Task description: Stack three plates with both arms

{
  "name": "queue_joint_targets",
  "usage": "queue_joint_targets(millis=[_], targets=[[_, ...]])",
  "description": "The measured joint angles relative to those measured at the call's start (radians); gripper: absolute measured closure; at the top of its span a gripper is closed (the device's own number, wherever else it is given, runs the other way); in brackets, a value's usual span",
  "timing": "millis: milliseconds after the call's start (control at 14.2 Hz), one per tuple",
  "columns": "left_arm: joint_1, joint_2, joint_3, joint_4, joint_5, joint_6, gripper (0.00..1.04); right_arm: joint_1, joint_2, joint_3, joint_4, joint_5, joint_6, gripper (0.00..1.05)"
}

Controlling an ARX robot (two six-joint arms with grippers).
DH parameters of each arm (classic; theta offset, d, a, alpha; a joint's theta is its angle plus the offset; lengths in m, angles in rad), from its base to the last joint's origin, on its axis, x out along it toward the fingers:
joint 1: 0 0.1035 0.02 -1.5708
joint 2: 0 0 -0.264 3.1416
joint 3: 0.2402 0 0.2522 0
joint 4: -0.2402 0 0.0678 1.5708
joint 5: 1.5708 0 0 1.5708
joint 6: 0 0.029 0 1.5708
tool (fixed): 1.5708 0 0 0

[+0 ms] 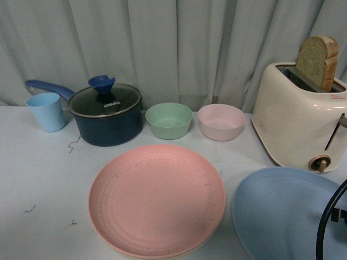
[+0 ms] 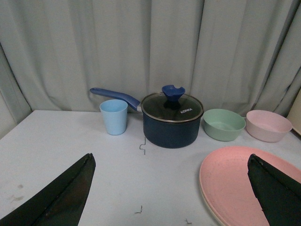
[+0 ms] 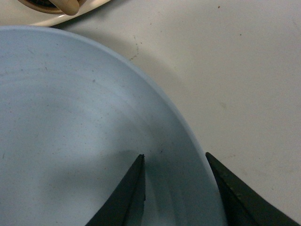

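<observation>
Grey curtains hang behind the white tabletop [image 1: 32,179]. You have the pink plate [image 1: 157,200] at front centre, lying on a cream plate [image 1: 120,252] whose rim only peeks out under its near edge. The light blue plate [image 1: 282,211] lies just right of the pink plate. Behind the pink plate stand a green bowl [image 1: 168,120] and a pink bowl [image 1: 220,122]. Back-left of it are a dark blue lidded saucepan [image 1: 107,116] and a light blue cup [image 1: 47,111]. Back-right is a cream toaster [image 1: 295,122] with 1 bread slice [image 1: 317,60] sticking up.

Your right gripper [image 3: 176,188] has its 2 fingers [image 3: 124,197] parted across the light blue plate's rim, 1 inside and 1 over the tabletop. Your left gripper [image 2: 167,193] holds nothing, its fingers [image 2: 61,197] spread wide, with 1 of them overlapping the pink plate.
</observation>
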Motion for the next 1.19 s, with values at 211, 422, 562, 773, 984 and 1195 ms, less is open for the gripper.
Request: queue_joint_targets(millis=[211,422,562,773,984,1195], targets=[[0.000,0.000,0.000,0.000,0.000,0.000,0.07,-0.016,-0.031,-0.020,0.014,-0.034,-0.015,0.91],[0.000,0.000,0.000,0.000,0.000,0.000,0.07,-0.040,-0.100,-0.060,0.023,-0.097,-0.019,1.01],[0.000,0.000,0.000,0.000,0.001,0.000,0.07,-0.065,-0.165,-0.101,0.021,-0.119,-0.035,1.01],[0.000,0.000,0.000,0.000,0.000,0.000,0.07,-0.109,-0.329,-0.162,-0.075,-0.161,-0.072,1.02],[0.000,0.000,0.000,0.000,0.000,0.000,0.07,-0.019,-0.522,-0.154,-0.154,-0.187,-0.070,1.02],[0.000,0.000,0.000,0.000,0.000,0.000,0.07,0.130,-0.465,-0.029,-0.168,-0.154,0.014,1.02]])
